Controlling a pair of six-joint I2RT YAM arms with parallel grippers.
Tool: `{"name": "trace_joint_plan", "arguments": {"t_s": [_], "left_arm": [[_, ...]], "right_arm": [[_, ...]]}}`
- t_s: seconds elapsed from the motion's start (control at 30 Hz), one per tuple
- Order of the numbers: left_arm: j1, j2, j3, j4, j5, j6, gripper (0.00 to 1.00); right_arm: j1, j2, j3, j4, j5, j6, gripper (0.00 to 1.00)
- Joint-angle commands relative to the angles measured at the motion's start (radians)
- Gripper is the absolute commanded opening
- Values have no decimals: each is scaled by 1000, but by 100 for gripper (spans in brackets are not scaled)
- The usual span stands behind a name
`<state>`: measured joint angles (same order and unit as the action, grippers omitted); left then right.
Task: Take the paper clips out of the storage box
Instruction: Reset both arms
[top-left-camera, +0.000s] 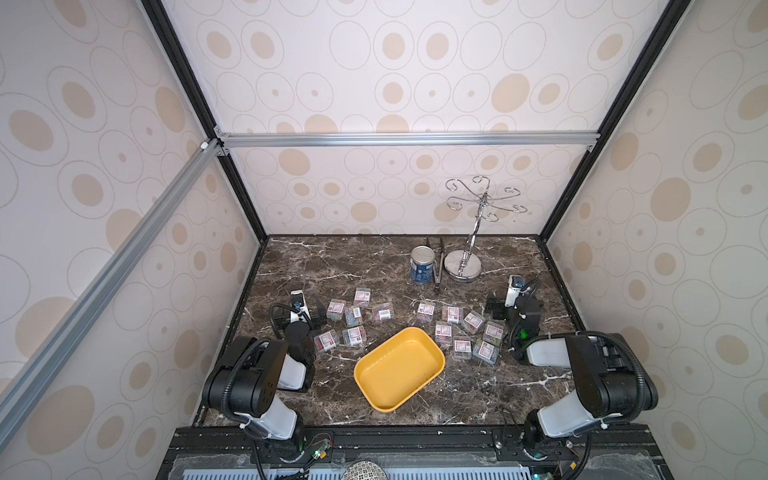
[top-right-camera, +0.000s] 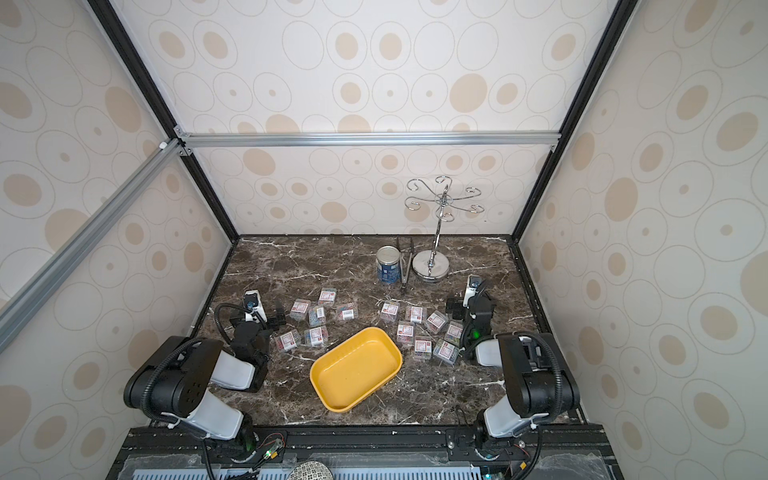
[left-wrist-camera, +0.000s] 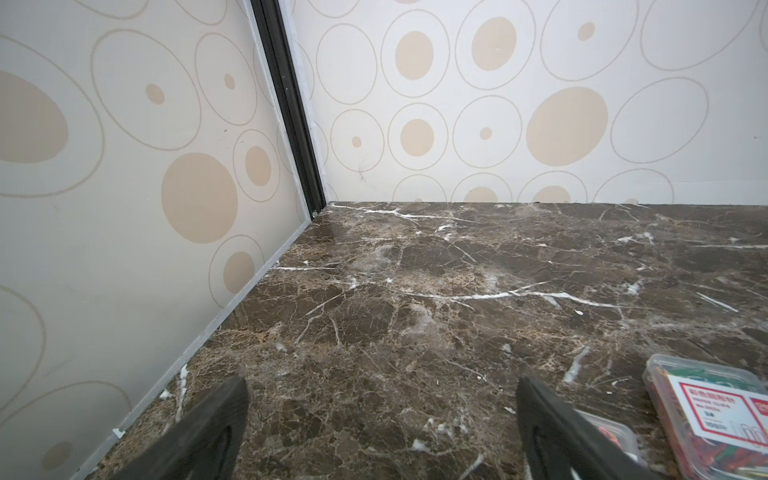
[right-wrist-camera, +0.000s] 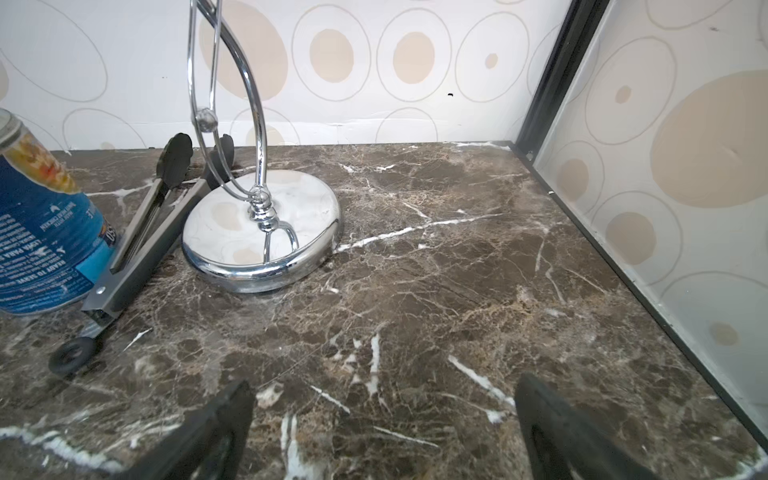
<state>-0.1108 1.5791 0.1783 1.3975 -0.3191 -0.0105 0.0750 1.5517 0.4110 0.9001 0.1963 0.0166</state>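
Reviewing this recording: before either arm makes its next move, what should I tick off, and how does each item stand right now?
1. The shallow yellow plastic tray holds no cases: ok.
2. The small clear plastic cases of coloured paper clips lie on the brown marble table, with a second cluster on the tray's other side: ok.
3. The left claw is open and empty: ok.
4. The right claw is open and empty: ok.
5. The blue-labelled tin can, metal tongs and chrome hook stand sit apart from both claws: ok.
6. Every case lid is shut: cannot tell.
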Motion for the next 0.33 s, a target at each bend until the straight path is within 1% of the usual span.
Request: {"name": "trace_joint_plan", "arguments": {"t_s": [0.0, 0.07, 0.2, 0.3], "left_arm": [[8, -2, 21, 1, 2, 3, 100], [14, -1, 32, -17, 9, -3, 100], [55, -5, 53, -71, 82, -32, 100], [54, -8, 47, -62, 84, -31, 100]], "right_arm": [[2, -13, -4, -77, 43, -9, 100], [2, -9, -4, -70, 44, -9, 99], [2, -9, -5, -68, 45, -9, 100], [2, -10, -5, -67, 44, -10, 99]]}}
